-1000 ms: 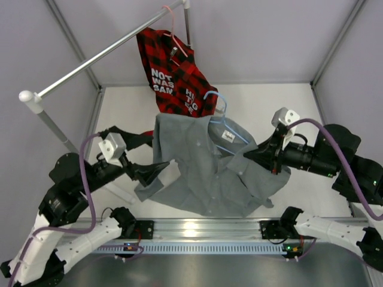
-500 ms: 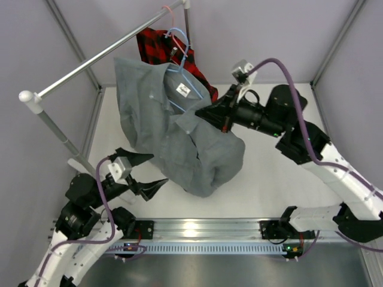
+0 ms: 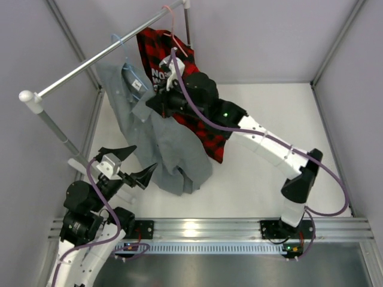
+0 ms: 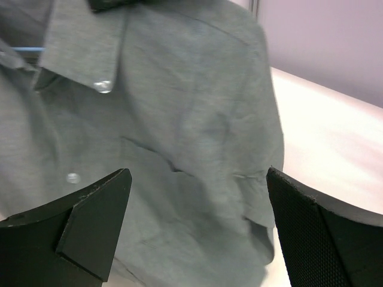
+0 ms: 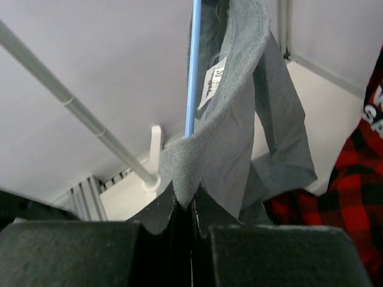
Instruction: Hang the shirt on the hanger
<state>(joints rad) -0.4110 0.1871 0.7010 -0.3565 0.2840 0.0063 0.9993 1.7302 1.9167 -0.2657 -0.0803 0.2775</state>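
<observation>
The grey shirt [image 3: 161, 140] hangs on the light-blue hanger [image 3: 124, 52], whose hook is at the metal rail [image 3: 96, 60]. Its hem drapes toward the table. My right gripper [image 3: 151, 103] is shut on the shirt's shoulder fabric [image 5: 206, 149] next to the hanger's blue arm [image 5: 192, 66]. My left gripper [image 3: 139, 162] is open and empty just left of the shirt's lower part. In the left wrist view the shirt [image 4: 179, 137] fills the space ahead of the open fingers [image 4: 96, 221].
A red-and-black plaid shirt [image 3: 197, 119] hangs on a pink hanger [image 3: 170, 24] on the same rail, right behind my right arm. The rail's white post [image 3: 33, 101] stands at the left. Grey walls close in the white table [image 3: 269, 119].
My right arm has carried the shirt on the hanger left and back, from beside the plaid shirt to the rail. My left gripper stayed low and open.
</observation>
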